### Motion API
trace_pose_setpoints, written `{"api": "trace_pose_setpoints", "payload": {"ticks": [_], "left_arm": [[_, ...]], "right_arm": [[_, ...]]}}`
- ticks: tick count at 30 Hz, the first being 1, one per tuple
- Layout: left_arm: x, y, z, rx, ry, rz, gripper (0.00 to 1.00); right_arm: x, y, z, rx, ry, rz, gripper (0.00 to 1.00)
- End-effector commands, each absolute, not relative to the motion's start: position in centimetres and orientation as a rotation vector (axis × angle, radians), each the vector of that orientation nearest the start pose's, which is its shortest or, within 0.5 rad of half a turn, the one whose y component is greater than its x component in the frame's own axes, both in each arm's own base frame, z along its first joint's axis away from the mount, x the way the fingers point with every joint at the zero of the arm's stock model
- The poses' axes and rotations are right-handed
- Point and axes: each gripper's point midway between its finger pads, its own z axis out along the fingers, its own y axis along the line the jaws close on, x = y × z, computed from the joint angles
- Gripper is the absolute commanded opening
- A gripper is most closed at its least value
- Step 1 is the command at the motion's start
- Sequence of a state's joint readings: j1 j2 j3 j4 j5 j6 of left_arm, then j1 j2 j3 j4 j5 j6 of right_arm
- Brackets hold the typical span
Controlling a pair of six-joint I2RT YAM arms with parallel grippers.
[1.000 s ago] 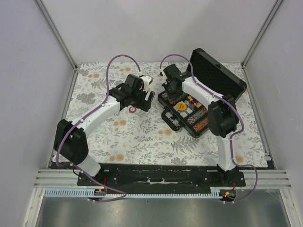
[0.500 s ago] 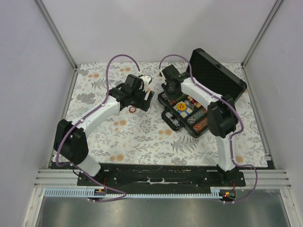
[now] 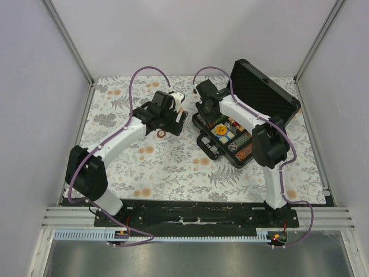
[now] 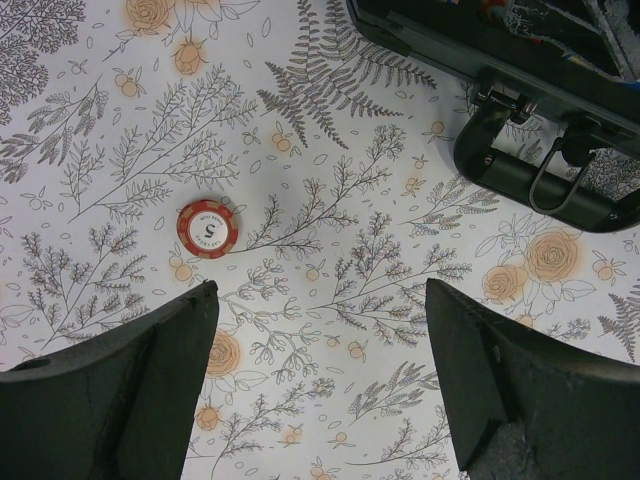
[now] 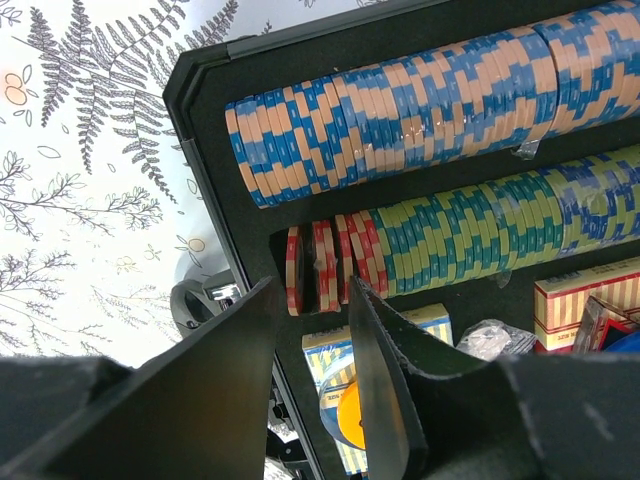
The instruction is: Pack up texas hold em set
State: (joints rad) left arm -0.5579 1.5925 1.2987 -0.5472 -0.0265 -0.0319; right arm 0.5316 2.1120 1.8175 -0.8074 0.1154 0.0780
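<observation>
The black case [image 3: 203, 140] lies open at centre right, with its lid [image 3: 266, 92] propped up behind. My right gripper [image 3: 209, 111] hangs over the case's left end. In the right wrist view its jaws [image 5: 312, 282] stand apart with nothing between them, just short of a few red chips [image 5: 325, 262] that stand on edge at the end of the green and yellow row [image 5: 470, 230]. A blue and orange row [image 5: 400, 105] lies beside it. One reddish chip [image 4: 207, 228] lies flat on the cloth ahead and left of my open left gripper [image 4: 320, 295].
The case's handle [image 4: 545, 180] juts onto the flowered tablecloth [image 3: 173, 167] near the left gripper. Inside the case lie a blue card deck [image 5: 425, 322], a yellow disc [image 5: 348, 415] and a red deck [image 5: 590, 298]. White walls enclose the table.
The right gripper's jaws have parted, and it has stayed in place by the chip row. The left arm and the loose chip have not moved.
</observation>
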Motion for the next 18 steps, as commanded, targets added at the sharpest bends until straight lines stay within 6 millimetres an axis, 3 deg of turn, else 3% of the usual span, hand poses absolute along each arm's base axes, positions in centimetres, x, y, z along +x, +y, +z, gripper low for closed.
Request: {"api": "trace_pose_setpoints", "payload": {"ticks": [1,13,18], "left_arm": [[35.7,-21.3,16.2,0.634,2.303,-0.213,0.89],[35.7,-21.1,16.1,0.630,2.306,-0.201,0.89],[35.7,-21.0,16.1,0.627,2.305,-0.194,0.89]], "right_arm": [[45.1,21.0,11.1,-0.465,2.488,-0.079,0.42],[45.8,19.9,12.5,-0.373,2.441,-0.140,0.30],[45.8,20.5,13.3,-0.378,2.427,-0.099,0.29]]}}
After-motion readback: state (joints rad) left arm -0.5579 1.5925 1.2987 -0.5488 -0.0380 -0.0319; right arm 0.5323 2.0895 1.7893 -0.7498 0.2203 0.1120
